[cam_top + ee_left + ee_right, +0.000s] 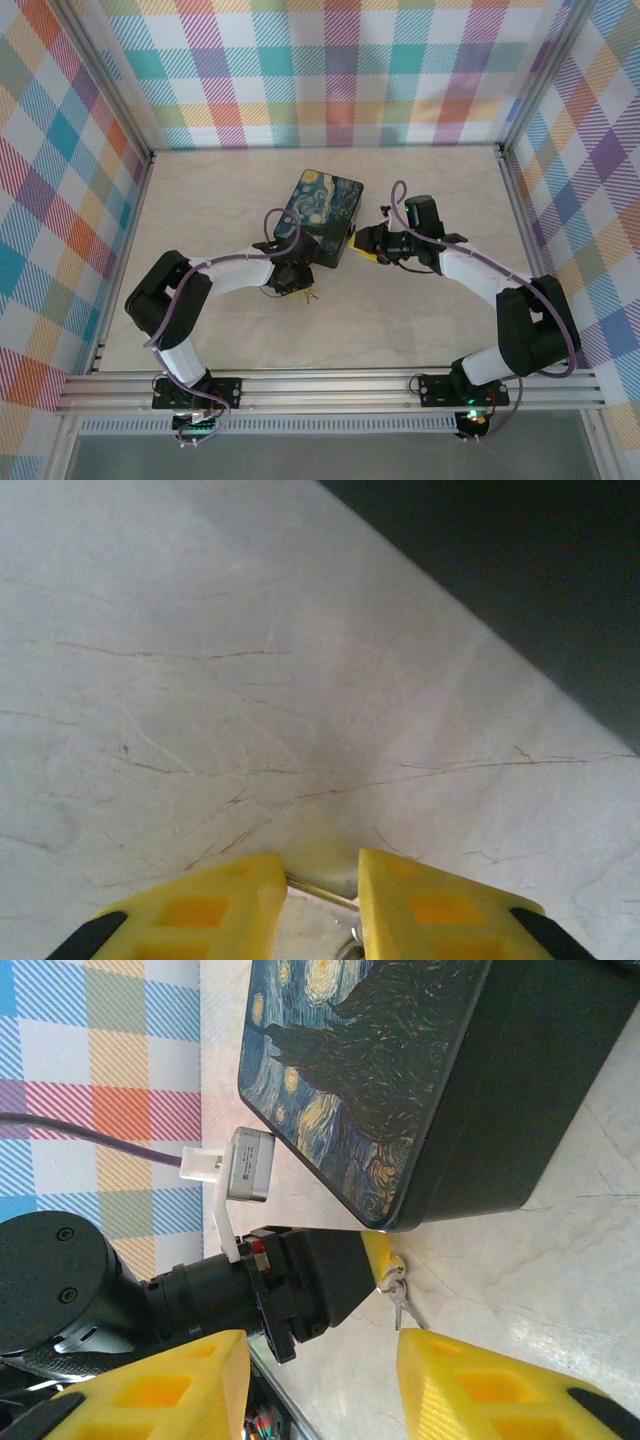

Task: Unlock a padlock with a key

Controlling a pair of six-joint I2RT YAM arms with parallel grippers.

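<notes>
From above, we see the left gripper (300, 283) low over the table (420, 320) in front of the box (322, 212), the key (309, 295) at its tip, and the right gripper (363, 245) by the box's right corner. In the left wrist view, the left fingers (200, 910) stand close together with the key (320, 891) spanning the gap; we cannot tell whether it is pinched. In the right wrist view, the right gripper (322, 1345) is partly open, facing the left gripper (378, 1253) and the key (398, 1298).
</notes>
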